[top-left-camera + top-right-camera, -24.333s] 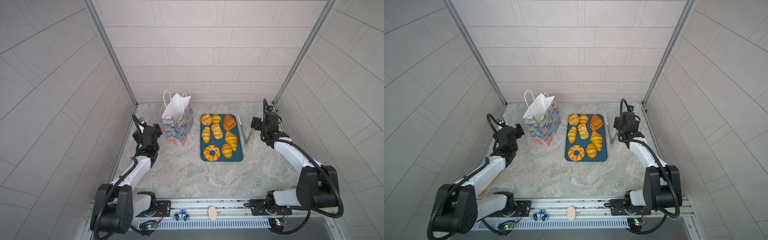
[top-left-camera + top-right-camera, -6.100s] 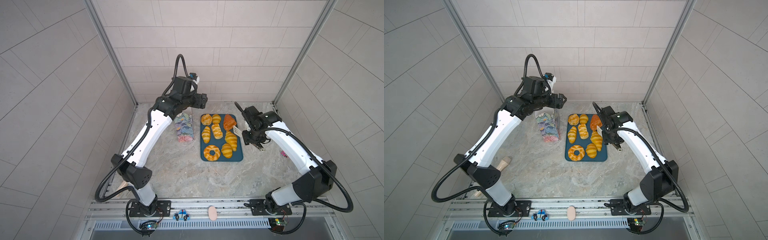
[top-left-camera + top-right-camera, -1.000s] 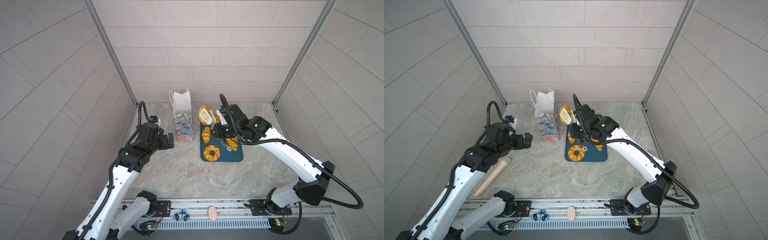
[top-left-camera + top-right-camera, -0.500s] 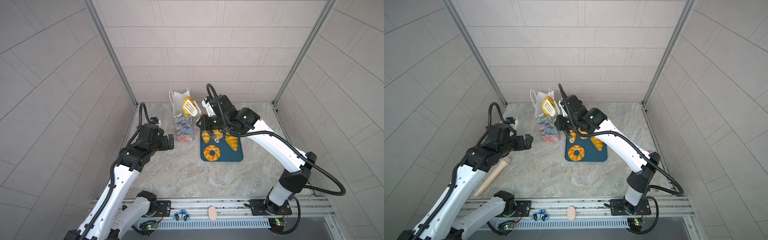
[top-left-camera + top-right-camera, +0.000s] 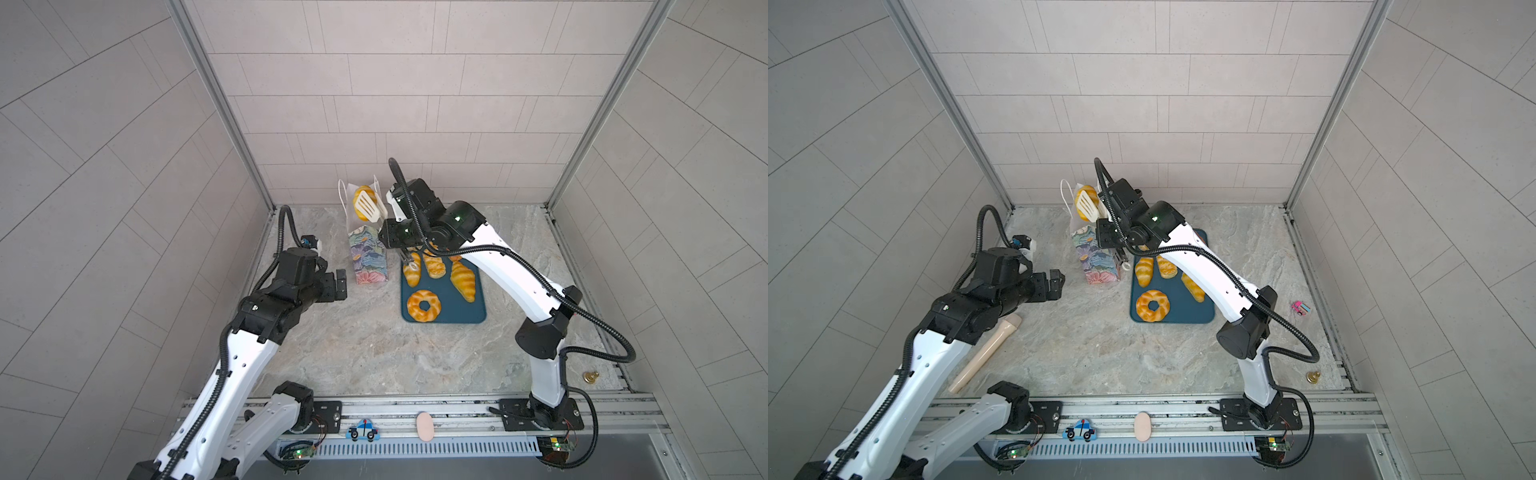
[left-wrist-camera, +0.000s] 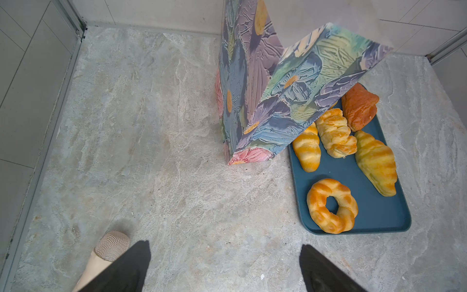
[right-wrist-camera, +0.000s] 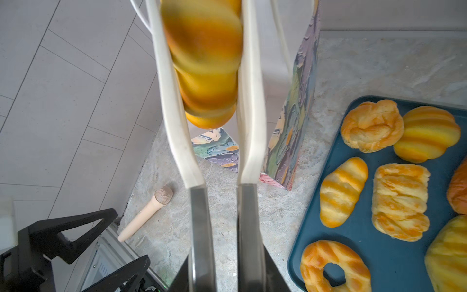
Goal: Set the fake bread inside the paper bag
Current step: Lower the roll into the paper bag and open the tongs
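Right wrist view, item one: right gripper [image 7: 226, 275], jaws narrow, clamped on the steel handles of white-tipped tongs [image 7: 250, 121]. The tongs pinch one striped golden roll [image 7: 204, 63], raised among the cord handles over the open mouth of the floral paper bag [image 5: 368, 255].

Change noted: a second ago your roll hung over the far end of the teal tray [image 6: 379, 217]; it has since travelled sideways to the bag. Reading: the carry looks all but done and the release remains; this appears to be the first piece in.

Item two: left gripper [image 6: 223, 245], fingers spread wide, empty, near the bag without touching it, parked where it was a second ago.

Stock left on tray: seven pieces, among them braided ring [image 6: 331, 204], darker orange-brown pastry [image 6: 360, 108], croissants [image 6: 375, 164].

Surface: grey marbled tabletop [image 5: 374, 349]; bag upright, tray just beside it; beige toy microphone [image 5: 988, 353] lying by your left arm.

Room: pale tiled walls [image 5: 415, 104] on three sides, aluminium corner posts [image 5: 222, 104].
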`<action>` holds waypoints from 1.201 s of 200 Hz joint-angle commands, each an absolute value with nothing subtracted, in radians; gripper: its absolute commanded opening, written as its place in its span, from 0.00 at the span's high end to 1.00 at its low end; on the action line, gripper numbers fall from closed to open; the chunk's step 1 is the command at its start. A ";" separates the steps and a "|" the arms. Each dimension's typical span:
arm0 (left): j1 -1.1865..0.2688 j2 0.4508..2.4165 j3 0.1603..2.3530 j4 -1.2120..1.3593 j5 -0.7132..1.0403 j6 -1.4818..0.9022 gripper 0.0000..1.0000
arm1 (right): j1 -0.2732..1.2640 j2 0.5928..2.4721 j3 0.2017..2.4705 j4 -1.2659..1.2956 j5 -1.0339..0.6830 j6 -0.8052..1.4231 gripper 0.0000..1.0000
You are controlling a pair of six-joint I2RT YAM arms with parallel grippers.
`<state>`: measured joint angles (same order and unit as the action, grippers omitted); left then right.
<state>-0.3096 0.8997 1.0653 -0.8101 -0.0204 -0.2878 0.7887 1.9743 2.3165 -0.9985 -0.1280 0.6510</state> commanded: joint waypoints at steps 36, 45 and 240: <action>-0.303 0.886 1.054 -0.822 -0.031 -0.278 0.00 | 0.785 2.018 2.412 -1.058 -0.072 0.627 0.66; -0.302 0.886 1.052 -0.822 -0.029 -0.279 0.00 | 0.785 2.026 2.422 -1.068 -0.064 0.627 0.65; -0.302 0.880 1.051 -0.821 -0.016 -0.287 0.00 | 0.783 2.041 2.427 -1.092 -0.003 0.625 0.54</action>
